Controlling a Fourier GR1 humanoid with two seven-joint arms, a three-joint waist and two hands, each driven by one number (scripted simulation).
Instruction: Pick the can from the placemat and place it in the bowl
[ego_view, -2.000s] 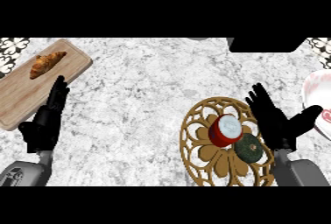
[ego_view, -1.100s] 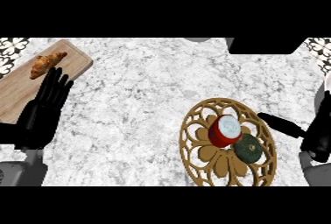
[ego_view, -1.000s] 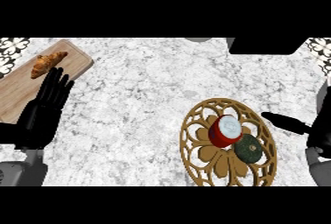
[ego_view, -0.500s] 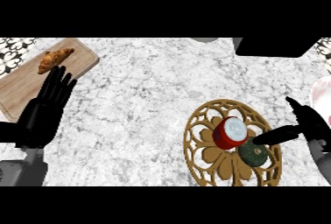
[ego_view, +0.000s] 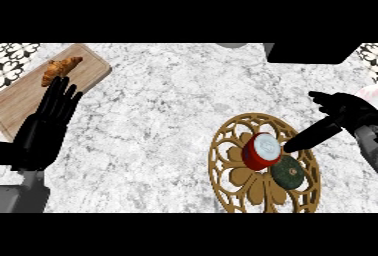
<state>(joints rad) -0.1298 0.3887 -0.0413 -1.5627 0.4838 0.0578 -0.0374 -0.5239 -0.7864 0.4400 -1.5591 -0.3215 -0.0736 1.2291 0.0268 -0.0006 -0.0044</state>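
The left hand (ego_view: 46, 127) rests near the view's left edge, fingers straight and spread, its fingertips over a wooden cutting board (ego_view: 22, 100) that carries a croissant (ego_view: 60, 69). On the marble counter (ego_view: 170, 115), the red can (ego_view: 260, 151) stands upright on the round openwork placemat (ego_view: 247, 182), touching a dark green avocado (ego_view: 289, 172). The right hand (ego_view: 341, 116) is open, one extended finger reaching just beside the can.

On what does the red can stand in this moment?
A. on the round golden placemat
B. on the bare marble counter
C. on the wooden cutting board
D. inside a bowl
A: the red can stands on the ornate round placemat, beside a dark green object.
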